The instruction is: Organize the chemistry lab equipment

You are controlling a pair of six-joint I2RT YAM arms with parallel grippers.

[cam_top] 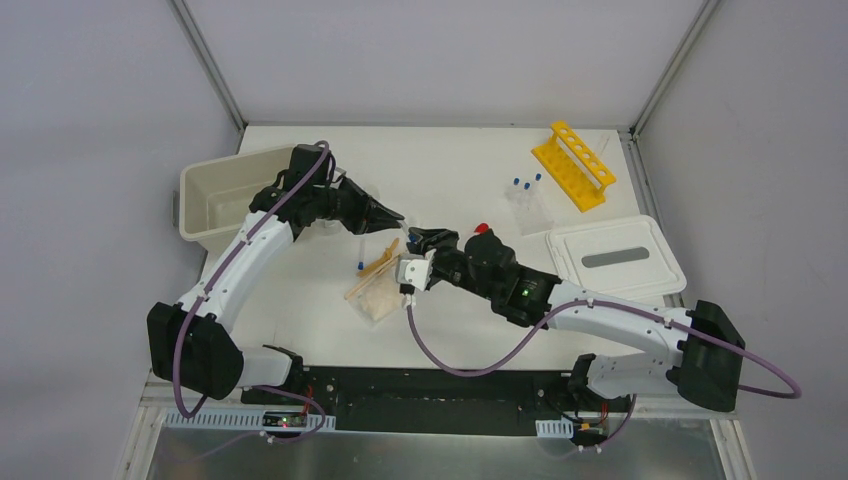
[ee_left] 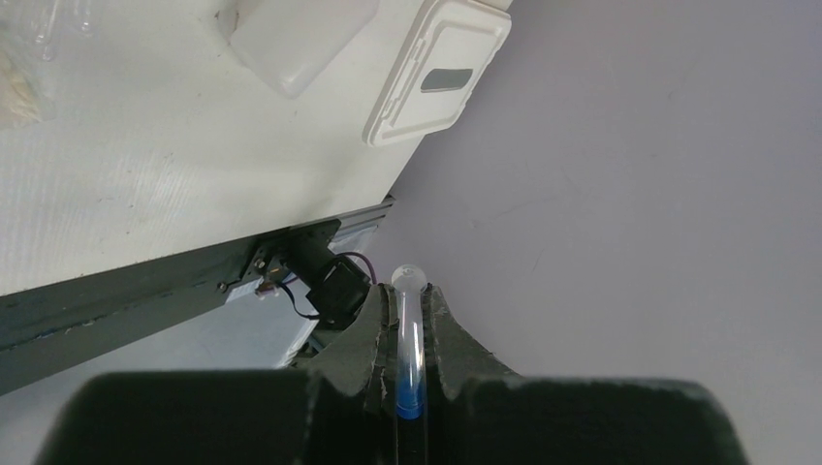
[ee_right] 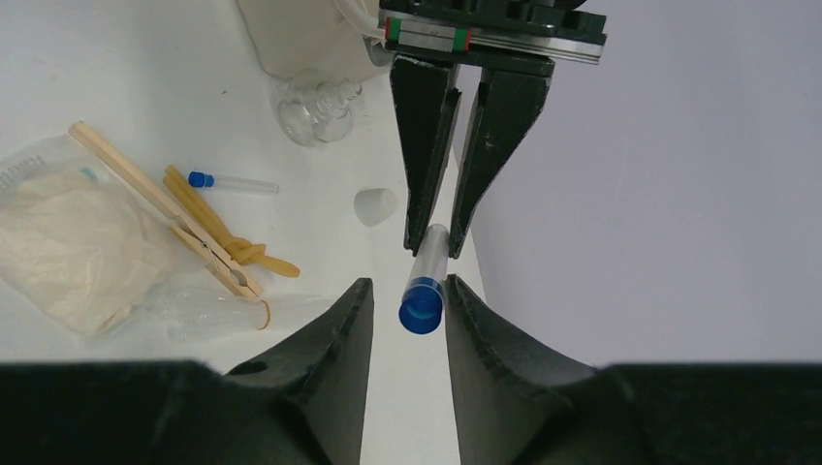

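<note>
Handover: right gripper [ee_right: 409, 283] jaws parted, flanking cap of blue-capped tube [ee_right: 423, 302], held mid-air over worktop [cam_top: 450, 170]; left gripper [ee_right: 436, 247] jaws clamped on its clear end. Centre cap, close right firmly before left lets go

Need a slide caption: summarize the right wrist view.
Left gripper holds a blue-capped tube, cap first, inside the open right gripper.

Left gripper [cam_top: 398, 216] and right gripper [cam_top: 418, 236] nearly tip to tip. Wooden sticks [cam_top: 372, 272], beige packet [cam_top: 378, 300] on the worktop, well below right gripper.
</note>
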